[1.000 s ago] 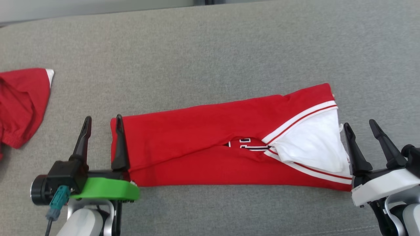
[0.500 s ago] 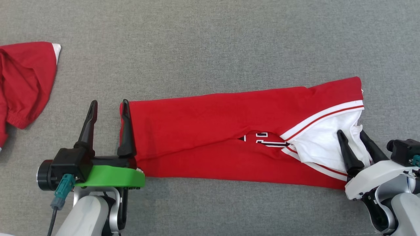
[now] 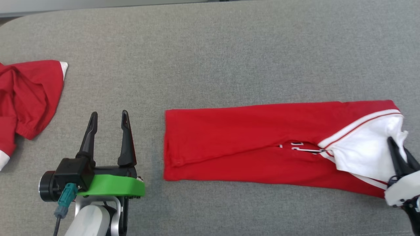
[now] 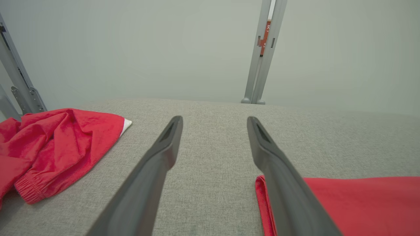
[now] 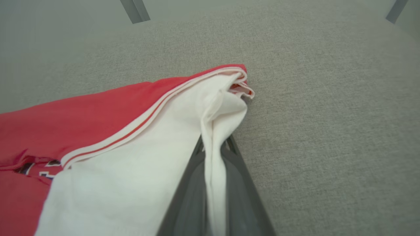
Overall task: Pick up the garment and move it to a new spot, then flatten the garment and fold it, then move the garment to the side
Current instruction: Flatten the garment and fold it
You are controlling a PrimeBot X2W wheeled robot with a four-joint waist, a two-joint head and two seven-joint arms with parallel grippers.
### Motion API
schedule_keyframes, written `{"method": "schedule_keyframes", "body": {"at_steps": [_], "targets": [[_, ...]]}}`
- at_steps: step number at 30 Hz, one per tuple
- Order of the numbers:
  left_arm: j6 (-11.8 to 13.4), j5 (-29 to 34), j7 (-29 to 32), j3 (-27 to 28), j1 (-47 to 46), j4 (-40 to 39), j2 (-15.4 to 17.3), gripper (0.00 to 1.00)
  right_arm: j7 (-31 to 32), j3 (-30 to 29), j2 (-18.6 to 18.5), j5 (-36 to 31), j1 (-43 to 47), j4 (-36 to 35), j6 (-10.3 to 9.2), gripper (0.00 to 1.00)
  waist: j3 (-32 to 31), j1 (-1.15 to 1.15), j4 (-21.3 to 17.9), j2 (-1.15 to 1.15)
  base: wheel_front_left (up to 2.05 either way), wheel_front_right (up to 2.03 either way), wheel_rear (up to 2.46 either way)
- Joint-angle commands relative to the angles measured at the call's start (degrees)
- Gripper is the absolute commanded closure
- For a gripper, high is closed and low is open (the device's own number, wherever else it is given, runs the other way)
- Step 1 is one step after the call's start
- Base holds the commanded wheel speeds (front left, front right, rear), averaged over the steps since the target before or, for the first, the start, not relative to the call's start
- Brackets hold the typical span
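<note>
The garment [image 3: 246,141] is red with a white, red-striped end and lies folded into a long strip across the grey padded surface [image 3: 210,59]. My right gripper [image 3: 395,146] sits at its right end, shut on a fold of the white cloth. In the right wrist view that fold [image 5: 213,137] runs pinched between the two dark fingers [image 5: 193,183] of my right gripper [image 5: 215,144]. My left gripper [image 3: 109,113] stands open, empty, a short gap left of the strip's left edge. In the left wrist view the garment [image 4: 361,203] lies just right of my open left gripper [image 4: 213,119].
A second red garment [image 3: 29,98] lies crumpled at the surface's far left, also seen as a red heap [image 4: 59,144] in the left wrist view. Grey metal posts [image 4: 262,52] stand beyond the far edge. Bare grey surface stretches behind the strip.
My right gripper closed on the white end. The strip has slid right, so its left edge no longer touches my left gripper's finger. The head camera also shifted.
</note>
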Motion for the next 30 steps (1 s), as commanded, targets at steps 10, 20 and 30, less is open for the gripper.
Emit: {"method": "schedule_keyframes", "body": {"at_steps": [10, 20, 30], "targets": [[-0.5, 1.1, 0.0, 0.4, 2.5, 0.8, -1.5, 0.0, 11.0, 2.6, -1.3, -5.9, -2.0, -13.6, -0.07, 1.0, -4.5, 0.0, 1.3, 0.0, 0.0, 0.0, 0.0], [-1.7, 1.4, 0.0, 0.2, 0.4, 1.8, -2.6, 0.0, 17.4, 21.3, 10.2, -4.6, -11.7, -16.6, -0.05, 1.0, -3.2, 0.0, 3.7, 0.0, 0.0, 0.0, 0.0], [-3.2, 2.8, 0.0, 0.2, -1.4, 3.5, -4.7, 0.0, 8.9, 31.8, 19.3, -0.6, -16.7, -1.0, -0.05, 0.53, -1.0, 0.0, 6.4, 0.0, 0.0, 0.0, 0.0]]}}
